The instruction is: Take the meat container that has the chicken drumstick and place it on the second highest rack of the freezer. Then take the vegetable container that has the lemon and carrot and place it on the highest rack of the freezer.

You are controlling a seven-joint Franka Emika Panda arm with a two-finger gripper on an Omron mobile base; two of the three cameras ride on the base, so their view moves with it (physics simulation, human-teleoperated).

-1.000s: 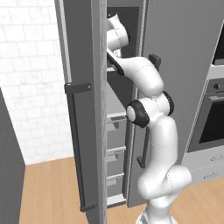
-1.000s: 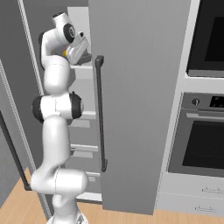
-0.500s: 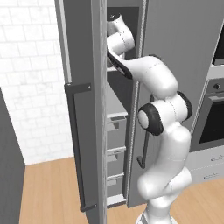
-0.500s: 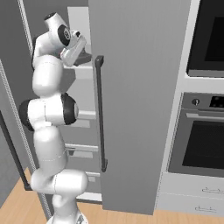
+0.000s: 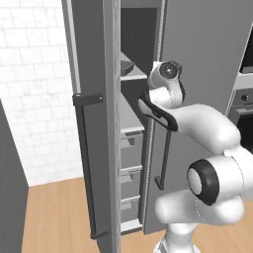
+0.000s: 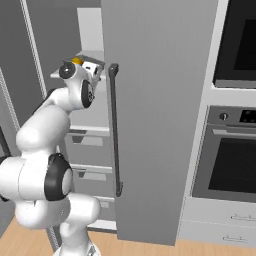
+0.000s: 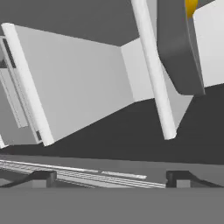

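Two-finger dark claw (image 7: 111, 177), tips spread wide and holding nothing, lower centre of hand view, facing white freezer rack (image 7: 153, 70) bearing dark grey container (image 7: 177, 48) at upper right.

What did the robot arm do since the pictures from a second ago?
The arm pulled back out of the freezer and sank: the hand came down from near the top shelf to the next shelf's level, and the elbow dropped and swung toward the camera. The gripper stayed open with nothing between its fingertips. The grey container stayed on its rack and the doors did not move.
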